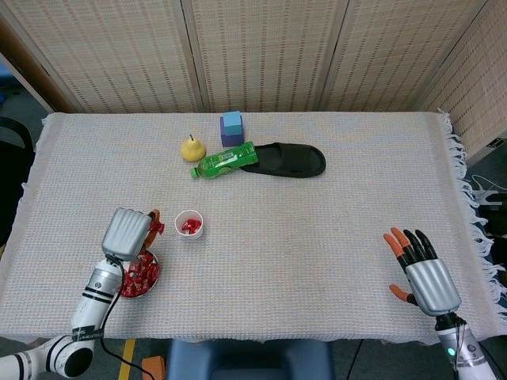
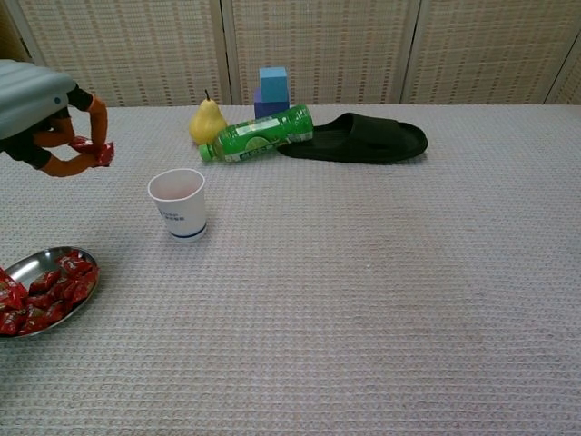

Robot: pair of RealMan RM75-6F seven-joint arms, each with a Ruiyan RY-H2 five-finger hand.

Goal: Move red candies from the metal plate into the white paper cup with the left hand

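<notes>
Carrying: I have one red candy [image 2: 96, 151] pinched in the fingertips [image 2: 94, 113] of the left hand [image 1: 128, 232], raised above the table and not yet over the cup.
Progress: the paper cup [image 2: 178, 203] already has red candy inside, as the head view shows; the metal plate [image 2: 36, 262] below and behind the left hand still holds a heap of candies [image 2: 41, 292], so I judge most of the task is left.
Cup position: just beside the left hand, toward the table centre.
Left hand state: grasping the candy, the other fingers curled.
Right hand [image 1: 421, 276]: holding nothing, fingers spread, well apart from the cup.
Next: I move over the cup, then release.
</notes>
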